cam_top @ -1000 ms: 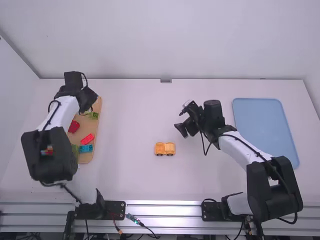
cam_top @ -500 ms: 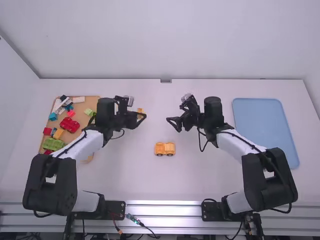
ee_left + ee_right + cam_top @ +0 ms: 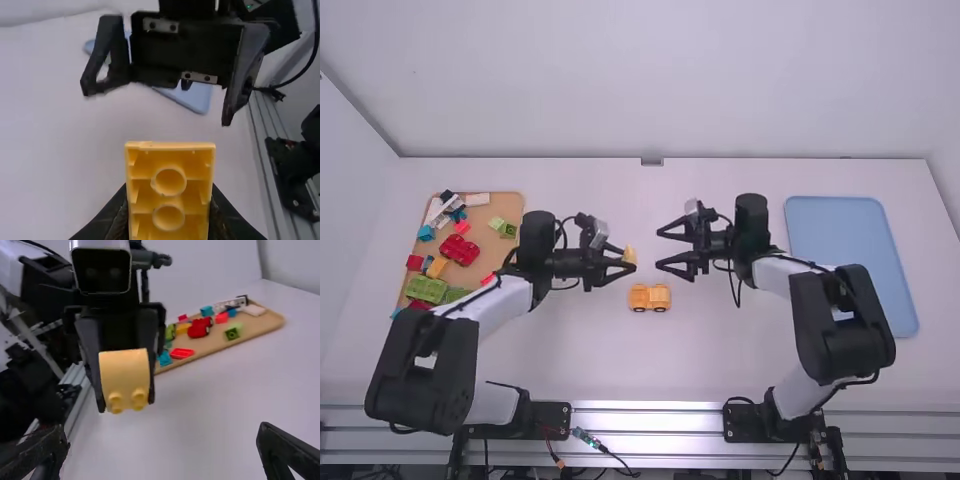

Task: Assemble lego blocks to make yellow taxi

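Gripping a yellow block (image 3: pixel 124 371), the left gripper (image 3: pixel 624 262) had its fingers closed on the block's sides, above the table (image 3: pixel 570 350); the left wrist view showed the block's hollow side. The right gripper (image 3: pixel 660 249) faced it, apart, fingers wide, nothing between them. The yellow car (image 3: pixel 650 298) sat on its wheels near both. Mixed blocks lay on the wooden tray (image 3: pixel 494 204), left; the blue tray (image 3: pixel 850 240) was right.

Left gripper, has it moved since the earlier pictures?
Yes. In the high view the left gripper, holding a curved yellow plastic block, has moved to the right, away from the light-brown tray, toward the yellow wheeled piece.
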Action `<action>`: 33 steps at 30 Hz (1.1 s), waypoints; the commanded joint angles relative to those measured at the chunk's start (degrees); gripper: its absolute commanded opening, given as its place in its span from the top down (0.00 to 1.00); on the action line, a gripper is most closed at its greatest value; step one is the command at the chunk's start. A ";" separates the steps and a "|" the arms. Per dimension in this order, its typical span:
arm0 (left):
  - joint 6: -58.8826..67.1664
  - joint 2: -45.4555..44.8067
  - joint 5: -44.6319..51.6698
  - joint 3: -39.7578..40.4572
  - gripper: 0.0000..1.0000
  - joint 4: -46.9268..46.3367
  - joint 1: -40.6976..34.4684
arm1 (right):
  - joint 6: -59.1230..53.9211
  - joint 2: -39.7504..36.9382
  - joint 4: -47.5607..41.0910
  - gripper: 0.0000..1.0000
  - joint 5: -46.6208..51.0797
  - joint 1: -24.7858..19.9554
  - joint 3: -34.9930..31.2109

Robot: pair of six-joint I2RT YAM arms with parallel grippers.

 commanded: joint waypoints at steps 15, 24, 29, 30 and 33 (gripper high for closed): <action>-1.09 -0.69 -1.68 -1.36 0.98 4.78 -3.02 | 13.40 0.56 11.17 0.36 -4.46 6.10 1.75; -0.35 -0.69 -1.46 -1.36 0.98 4.91 -3.04 | 13.40 0.56 11.13 0.49 -4.22 6.12 1.75; -0.35 -0.69 -1.49 -1.36 0.98 5.08 -3.06 | 13.16 0.56 11.13 0.58 -4.24 6.64 1.75; -0.35 -0.69 -1.46 -1.36 0.98 5.06 -3.02 | 13.18 0.56 11.19 0.60 -4.11 6.93 1.75; -0.33 -0.69 -1.44 -1.36 0.98 5.04 -3.19 | 13.27 0.56 11.52 0.70 -3.32 7.39 1.75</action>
